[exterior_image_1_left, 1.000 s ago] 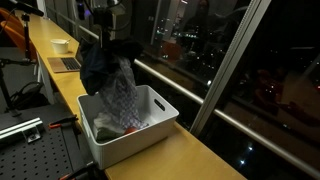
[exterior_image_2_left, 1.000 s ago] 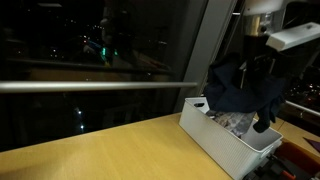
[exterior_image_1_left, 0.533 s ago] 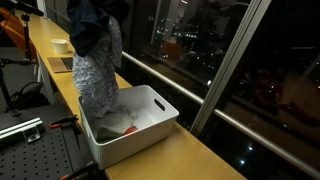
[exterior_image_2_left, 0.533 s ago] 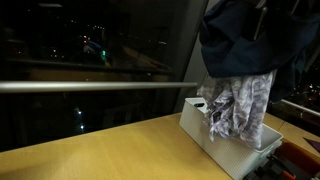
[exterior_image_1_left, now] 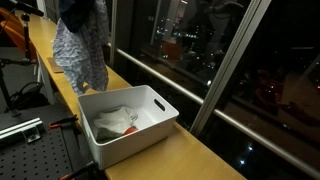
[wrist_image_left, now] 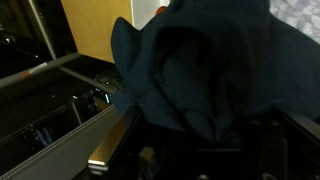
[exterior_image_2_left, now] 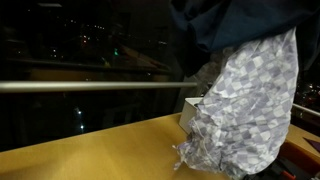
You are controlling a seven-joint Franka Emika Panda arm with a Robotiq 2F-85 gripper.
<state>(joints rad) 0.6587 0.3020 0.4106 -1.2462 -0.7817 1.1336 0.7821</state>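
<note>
The tool, closed tight on dark cloth [wrist_image_left: 190, 70] with checked fabric [exterior_image_1_left: 82, 55] dangling, hangs at the bin's [exterior_image_1_left: 140, 140] eleven o'clock.

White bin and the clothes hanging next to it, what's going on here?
The robot arm's tool, hidden in the fabric, is shut on a bunched dark blue garment, with a grey-and-white patterned cloth dangling below it. Both hang in the air beside the white plastic bin on the wooden counter. A crumpled white cloth and something small and orange lie in the bin.
</note>
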